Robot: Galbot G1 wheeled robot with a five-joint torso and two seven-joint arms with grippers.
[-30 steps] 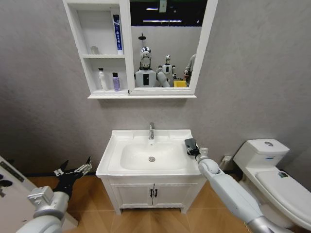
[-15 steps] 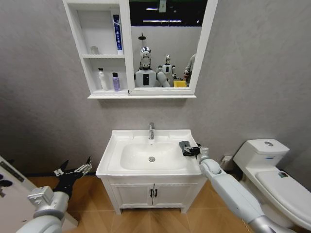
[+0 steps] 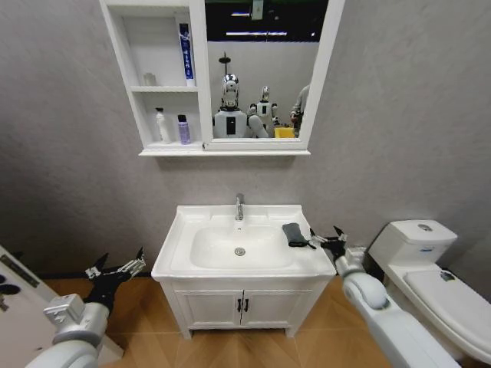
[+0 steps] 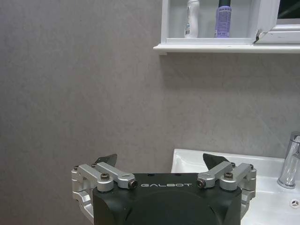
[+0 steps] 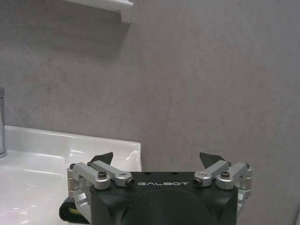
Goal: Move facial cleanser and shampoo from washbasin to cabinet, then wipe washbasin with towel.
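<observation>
Head view: your small dark grey folded towel (image 3: 294,234) lies on the right rim of the white ceramic washbasin (image 3: 230,264), beside the oval bowl. Right tool (image 3: 328,240) sits just off the basin's right edge, fingers spread, holding nothing, near the towel but apart from it. Left tool (image 3: 115,271) hangs low, left of the basin, open and empty. White bottle (image 3: 161,126) and purple bottle (image 3: 183,129) stand on the lower shelf of the white wall-hung cabinet (image 3: 123,54).

Left wrist view: same two bottles, closer, plus the chrome tap (image 4: 290,161).

Right wrist view: you get the basin's corner and a dark scrap under the tool body; can't tell if it's the towel.
</observation>
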